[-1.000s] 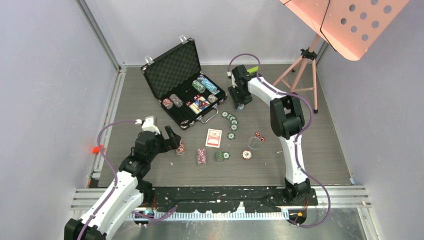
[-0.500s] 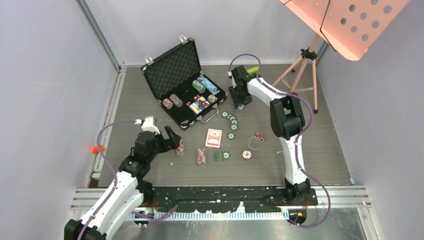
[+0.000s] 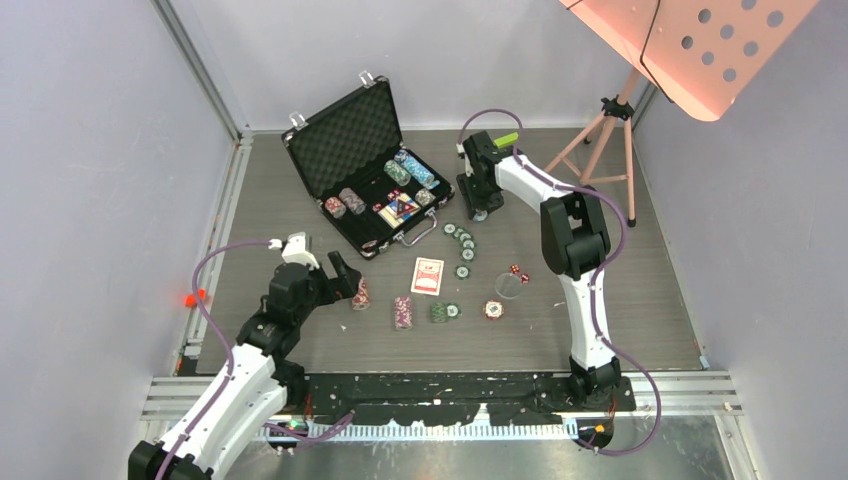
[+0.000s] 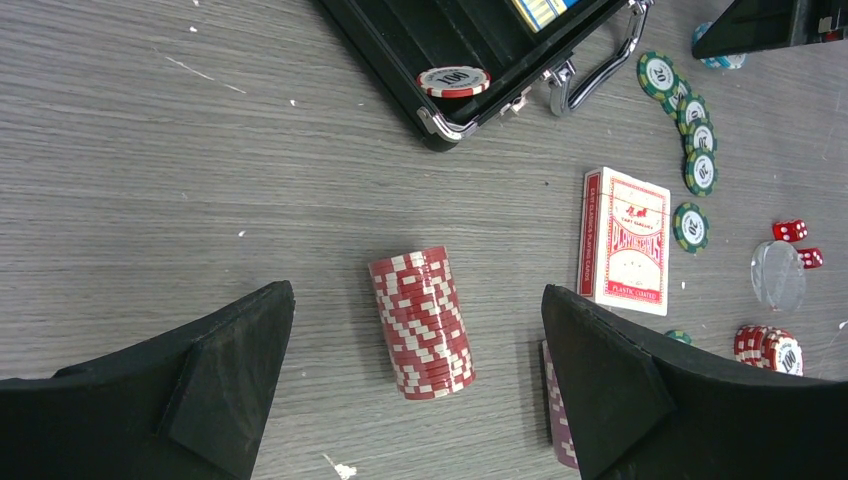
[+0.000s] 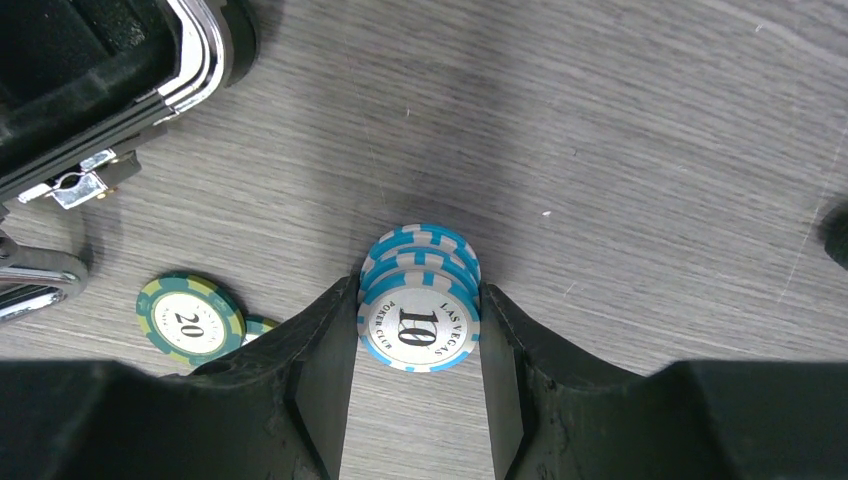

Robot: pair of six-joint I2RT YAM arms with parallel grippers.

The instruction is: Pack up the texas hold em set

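Note:
The black briefcase (image 3: 345, 135) lies open at the back, with chip stacks and cards in its tray. My right gripper (image 3: 478, 207) stands just right of the case handle, shut on a short stack of blue chips (image 5: 420, 330) whose bottom rests on the table. My left gripper (image 4: 415, 310) hangs wide open over a lying red chip stack (image 4: 422, 322), one finger on each side and neither touching. The red-backed card deck (image 4: 626, 240) and two red dice (image 4: 797, 240) lie further right. A row of green chips (image 3: 462, 245) trails from the handle.
A purple chip stack (image 3: 403, 312), a green stack (image 3: 440, 312) and a red-white stack (image 3: 494, 310) lie near the front. A clear disc (image 3: 508, 286) sits by the dice. The pink tripod stand (image 3: 610, 130) is at the back right, and walls close in both sides.
The right wrist has shifted very slightly by the case handle, still gripping the blue chips. The left arm has not moved.

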